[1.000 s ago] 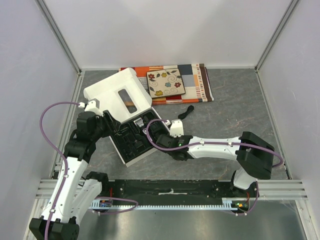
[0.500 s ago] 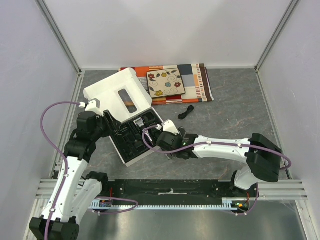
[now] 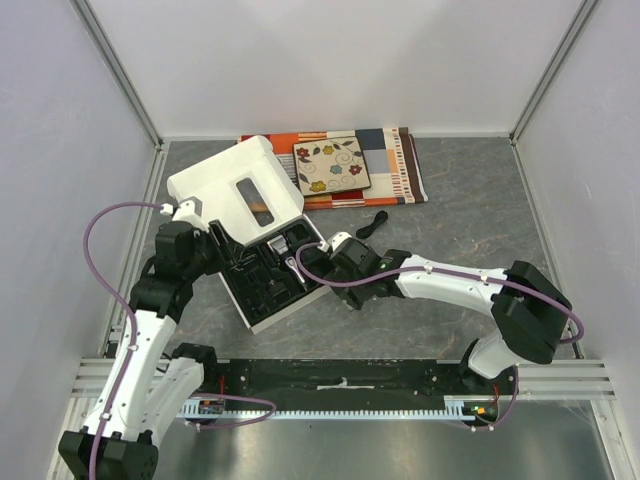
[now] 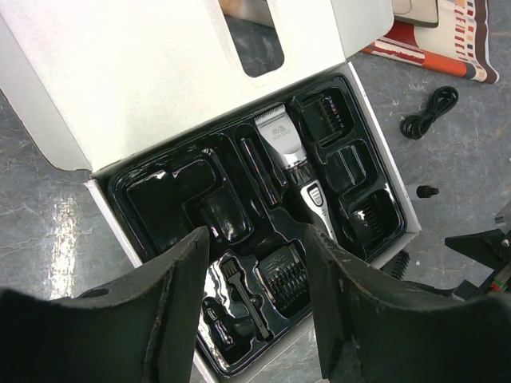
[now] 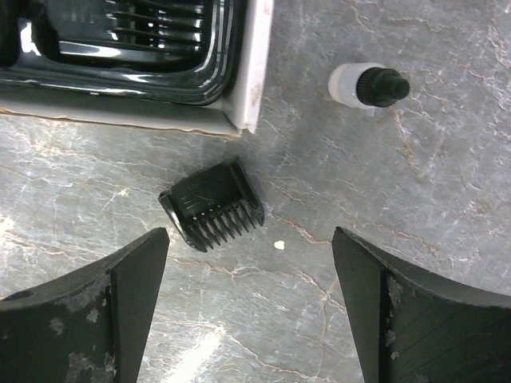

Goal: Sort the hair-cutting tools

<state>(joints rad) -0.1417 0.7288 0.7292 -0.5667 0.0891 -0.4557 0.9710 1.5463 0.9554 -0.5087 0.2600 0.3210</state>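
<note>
Hovering above the open white box [image 4: 144, 80], the left gripper [image 4: 255, 239] has its fingers spread apart with nothing between them. Below it, the black-and-silver clipper [image 4: 291, 163] lies in the middle slot of the box's black tray [image 4: 152, 199]. Other slots around it hold ribbed black guards [image 4: 283, 275] and a small brush [image 4: 239, 287]. The right gripper [image 5: 249, 239] hangs over the grey table [image 3: 480, 220] just off the box's near right corner. Its fingers are wide apart and grasp nothing. One loose comb guard [image 5: 211, 206] lies flat on the table under that gap, teeth away from the box. It is close beside the box's white wall but clear of both fingers. A small bottle [image 5: 367, 85] with a black cap lies on its side farther out. The coiled black cord [image 4: 429, 112] rests on the table beyond it, near the striped cloth [image 3: 395, 165] that carries the flowered tile [image 3: 331, 166].
</note>
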